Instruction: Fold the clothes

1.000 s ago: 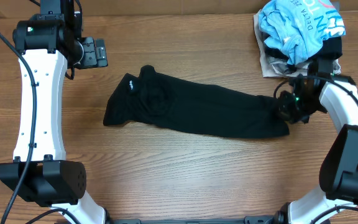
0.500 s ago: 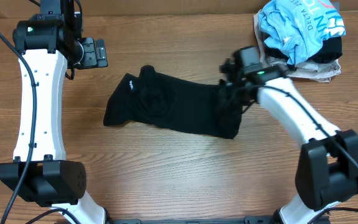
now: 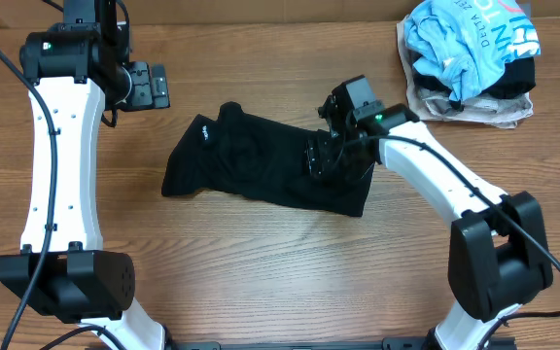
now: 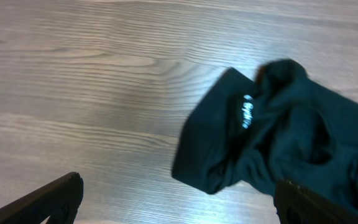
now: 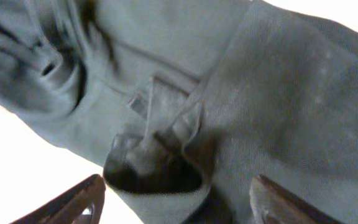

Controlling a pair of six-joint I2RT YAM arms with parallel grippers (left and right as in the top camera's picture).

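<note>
The clothes, a black long-sleeved shirt [image 3: 251, 165], lie in the middle of the table with the right end doubled back over the rest. Small white lettering [image 3: 203, 134] shows near the left end, and also on the shirt [image 4: 291, 137] in the left wrist view. My right gripper [image 3: 321, 156] hovers over the folded right part, jaws open. In its wrist view a loose fold of the shirt [image 5: 166, 149] lies between the spread fingers [image 5: 73, 202], not pinched. My left gripper [image 3: 152, 86] stays open above bare table, up and left of the shirt.
A light blue tee with white lettering [image 3: 470, 44] is heaped on a beige garment [image 3: 426, 97] at the back right corner. Bare wooden table [image 3: 261, 282] surrounds the shirt.
My right gripper carried the shirt's right end leftward over the rest, roughly shortening it by a quarter, then opened and let go. The left arm has not moved.
</note>
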